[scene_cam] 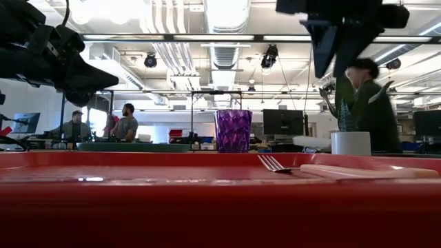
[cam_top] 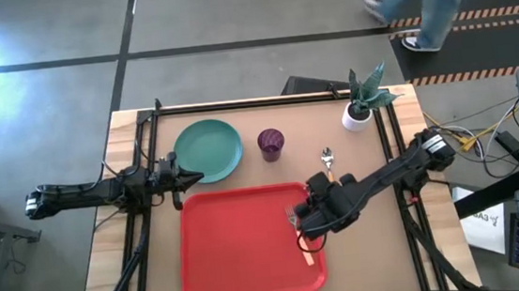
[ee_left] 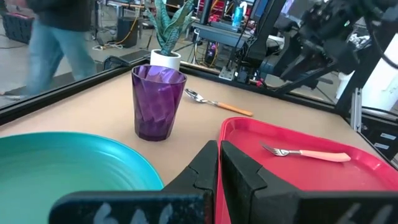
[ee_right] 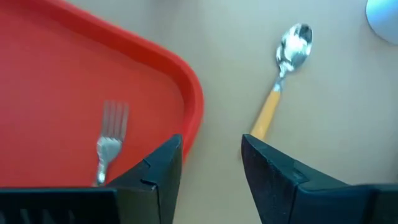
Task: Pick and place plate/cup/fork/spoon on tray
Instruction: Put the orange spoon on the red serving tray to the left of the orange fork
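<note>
Fork point(ee_right: 109, 146) lying inside red tray point(cam_top: 241, 260) at its right edge, right pincer point(ee_right: 211, 165) released just above it, spoon point(ee_right: 283, 74), plate point(cam_top: 208, 150), cup point(cam_top: 271, 144) on counter point(cam_top: 238, 114) beyond, left pincer point(ee_left: 219, 171) clenched, empty, near plate.

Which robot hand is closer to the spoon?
The right one. The right gripper hangs open over the tray's right edge, just short of the spoon. The left gripper, shut, sits beside the plate, across the table from it.
</note>
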Controlling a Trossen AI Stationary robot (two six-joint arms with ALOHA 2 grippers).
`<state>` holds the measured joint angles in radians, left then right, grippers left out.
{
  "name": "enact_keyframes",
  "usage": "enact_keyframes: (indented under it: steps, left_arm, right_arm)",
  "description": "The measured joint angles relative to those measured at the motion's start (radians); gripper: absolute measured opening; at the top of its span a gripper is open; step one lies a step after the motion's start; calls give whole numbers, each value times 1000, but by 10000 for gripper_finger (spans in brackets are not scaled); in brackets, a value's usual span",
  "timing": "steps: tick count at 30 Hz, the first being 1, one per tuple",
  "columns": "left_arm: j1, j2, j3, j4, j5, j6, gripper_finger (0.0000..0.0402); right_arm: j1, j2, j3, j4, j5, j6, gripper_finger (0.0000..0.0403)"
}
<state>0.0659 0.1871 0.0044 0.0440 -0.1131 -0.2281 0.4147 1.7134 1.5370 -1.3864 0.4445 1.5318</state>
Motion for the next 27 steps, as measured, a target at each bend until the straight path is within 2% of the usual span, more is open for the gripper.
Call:
enact_keyframes:
  steps: [6, 10, 13, 18, 27]
  left_arm:
    - [0, 1, 0, 0, 0, 0, 0]
    - [0, 0, 0, 0, 0, 0, 0]
    - [0, 0, 0, 0, 0, 0, 0]
    - [0, 0, 0, 0, 0, 0, 0]
    - [0, 0, 0, 0, 0, 0, 0]
  right_arm:
    - [-51, -4, -101, -2, -90, 10, 194]
    - [-107, -34, -182, 21, -159, -6, 199]
    - [-162, -82, -267, 115, -209, -50, 199]
    - [-250, -184, -412, 319, -217, -130, 199]
    - [-350, -300, -591, 435, -231, -150, 199]
